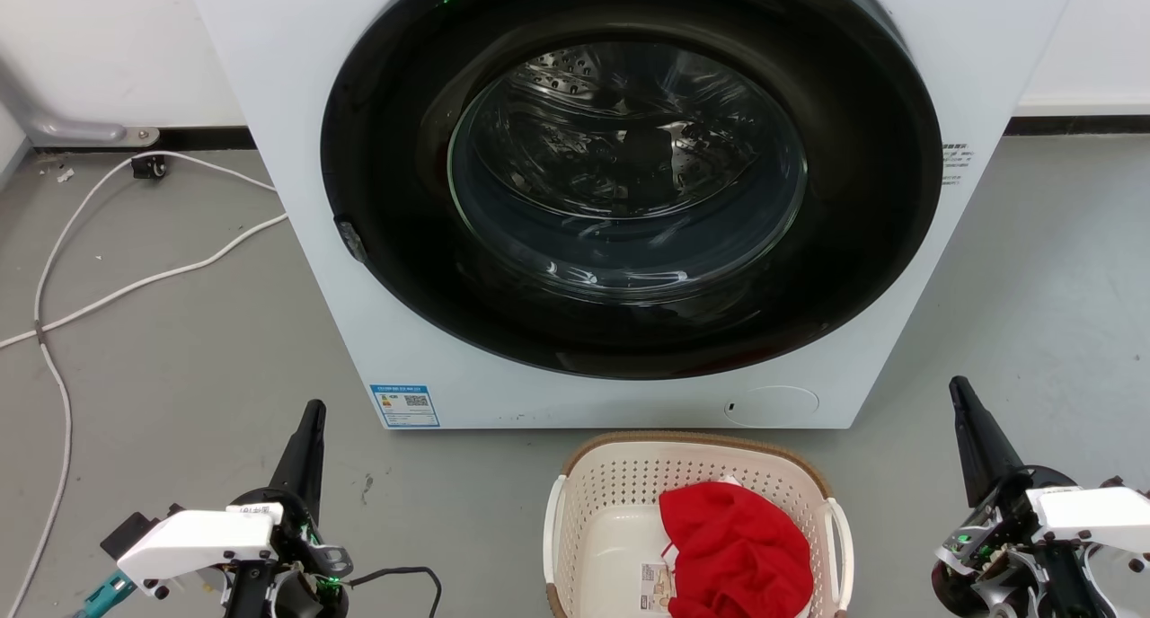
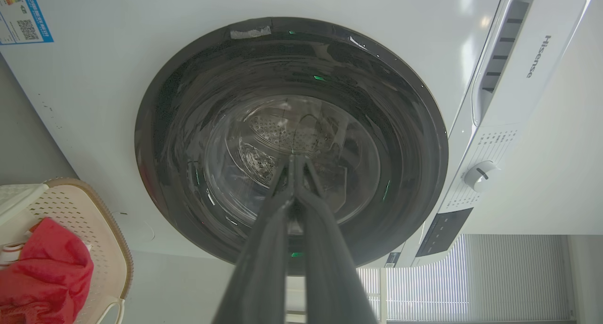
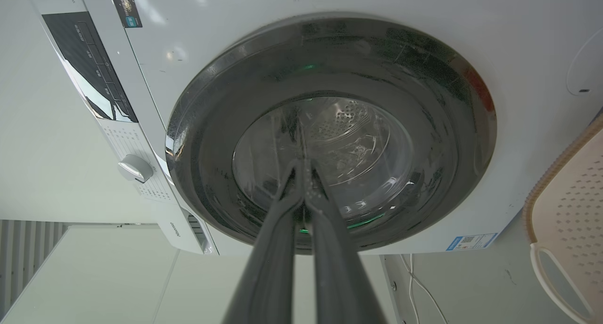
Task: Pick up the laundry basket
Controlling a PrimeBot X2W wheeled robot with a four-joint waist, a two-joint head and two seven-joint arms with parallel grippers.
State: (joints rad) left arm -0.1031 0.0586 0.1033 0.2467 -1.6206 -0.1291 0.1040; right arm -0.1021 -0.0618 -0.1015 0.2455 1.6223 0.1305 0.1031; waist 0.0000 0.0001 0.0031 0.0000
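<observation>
Basket placement decides the coming move: the laundry basket (image 1: pixel 620 488) stands on the floor (image 1: pixel 180 348) just in front of the washing machine (image 1: pixel 287 106), between the two arms, with a red cloth (image 1: pixel 732 546) inside. Its handles sit on its two sides, so each faces one arm — the left handle (image 1: pixel 552 528) toward the left pincer (image 1: pixel 314 413), the right handle (image 1: pixel 843 546) toward the right pincer (image 1: pixel 961 395). The basket lies a little right of the middle, so I judge the right arm is nearer. Both pincers are clenched, fingers pressed together on nothing, and point at the machine, well apart from the basket. The near end of the basket is cut off, so its long axis I cannot tell.
</observation>
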